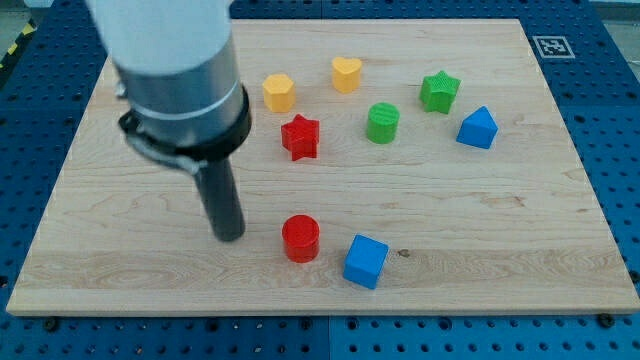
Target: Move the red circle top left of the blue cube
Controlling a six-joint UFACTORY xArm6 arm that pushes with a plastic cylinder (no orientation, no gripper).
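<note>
Resting my tip (230,236) on the pale wooden bench (520,230), I sit just to the view's left of the red circle (300,238), apart from it. I carry no fingers, only this rod. The red circle lies just left of the blue cube (365,261). Blue pegboard (600,60) surrounds the bench.

Arm pose: rod down, near-vertical.
Arm (175,70) enters from the bench's top-left corner; my tip (230,236) rests left of centre, toward the bottom edge.
</note>
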